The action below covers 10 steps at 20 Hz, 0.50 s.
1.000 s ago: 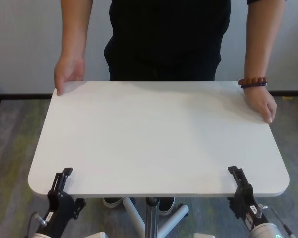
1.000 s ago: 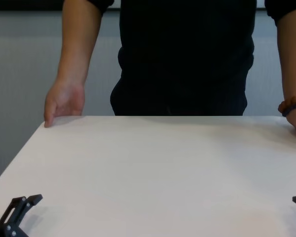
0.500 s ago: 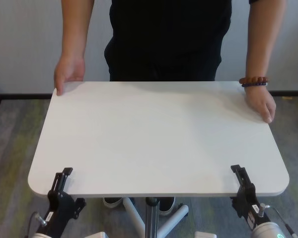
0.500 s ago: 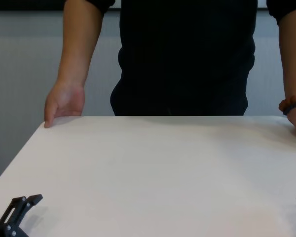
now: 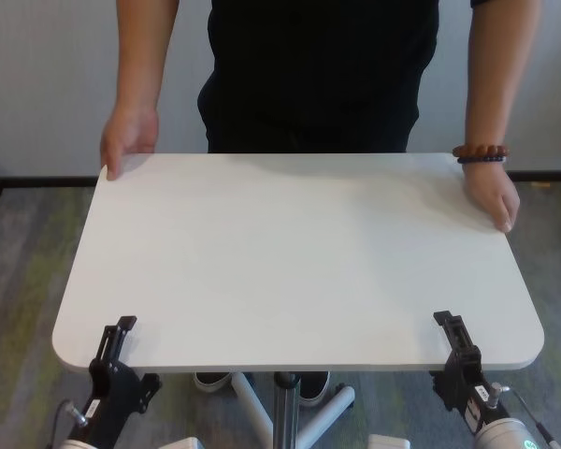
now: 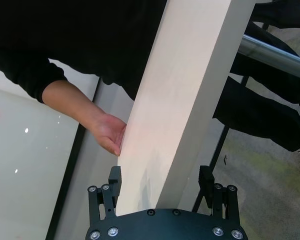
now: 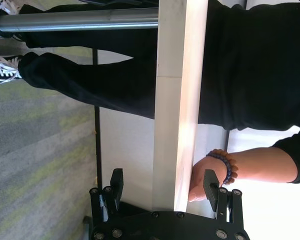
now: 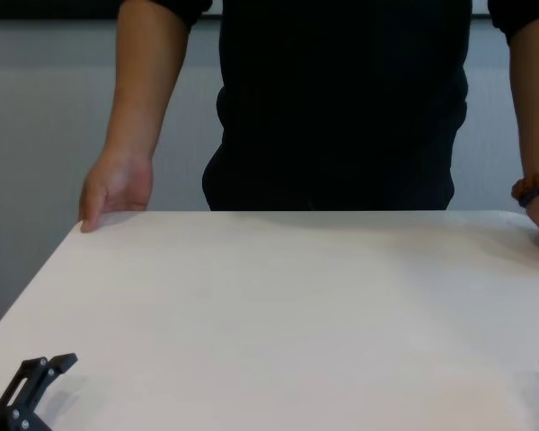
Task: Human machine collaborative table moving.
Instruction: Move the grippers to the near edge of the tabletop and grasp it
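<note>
The white table (image 5: 299, 253) fills the middle of the head view. Across it stands the human (image 5: 318, 75) in a black top, one hand (image 5: 128, 140) on the far left corner. The other hand (image 5: 491, 192), with a bead bracelet (image 5: 481, 152), rests on the far right corner. My left gripper (image 5: 117, 341) is open and straddles the near edge close to the left corner. My right gripper (image 5: 453, 337) is open across the near edge close to the right corner. In the wrist views the tabletop edge (image 6: 170, 125) (image 7: 177, 125) runs between the spread jaws of the left gripper (image 6: 160, 180) and the right gripper (image 7: 163, 182).
A metal post (image 5: 282, 407) on white base legs (image 5: 327, 412) stands under the table, with the human's shoes (image 5: 210, 381) beside it. Grey-green carpet (image 5: 19, 271) lies all around, and a pale wall (image 5: 37, 84) stands behind the human.
The human's body and braceleted arm have drifted slightly to the right. My right gripper has shifted a touch along the edge. The table and my left gripper have stayed put.
</note>
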Each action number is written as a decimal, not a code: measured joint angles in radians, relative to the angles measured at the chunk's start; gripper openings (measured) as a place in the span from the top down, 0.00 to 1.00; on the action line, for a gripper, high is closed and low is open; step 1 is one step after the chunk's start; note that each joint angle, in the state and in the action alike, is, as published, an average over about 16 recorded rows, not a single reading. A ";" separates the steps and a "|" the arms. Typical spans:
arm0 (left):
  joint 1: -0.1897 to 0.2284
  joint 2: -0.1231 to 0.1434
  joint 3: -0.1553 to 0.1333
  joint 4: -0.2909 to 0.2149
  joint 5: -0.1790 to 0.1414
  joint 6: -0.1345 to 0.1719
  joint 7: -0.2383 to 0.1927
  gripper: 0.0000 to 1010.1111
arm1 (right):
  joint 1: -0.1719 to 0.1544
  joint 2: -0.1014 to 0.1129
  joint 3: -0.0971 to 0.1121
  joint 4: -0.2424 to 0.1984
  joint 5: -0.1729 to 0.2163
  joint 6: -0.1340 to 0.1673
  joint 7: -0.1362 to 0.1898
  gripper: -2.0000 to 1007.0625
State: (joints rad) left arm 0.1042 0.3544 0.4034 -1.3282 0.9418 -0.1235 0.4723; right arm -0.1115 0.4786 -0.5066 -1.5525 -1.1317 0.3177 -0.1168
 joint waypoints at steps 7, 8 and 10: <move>0.000 0.000 0.000 0.000 0.000 0.000 0.000 0.01 | 0.000 0.000 0.000 -0.001 0.000 0.001 0.000 0.01; 0.000 0.000 0.000 0.000 0.000 0.000 0.000 0.01 | 0.000 0.000 -0.001 -0.001 0.000 0.002 0.000 0.01; 0.000 0.000 0.000 0.000 0.000 0.000 0.000 0.01 | 0.000 0.000 -0.001 -0.001 -0.001 0.003 0.000 0.01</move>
State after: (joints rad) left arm 0.1042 0.3544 0.4034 -1.3283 0.9419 -0.1236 0.4724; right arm -0.1112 0.4789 -0.5080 -1.5534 -1.1329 0.3212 -0.1171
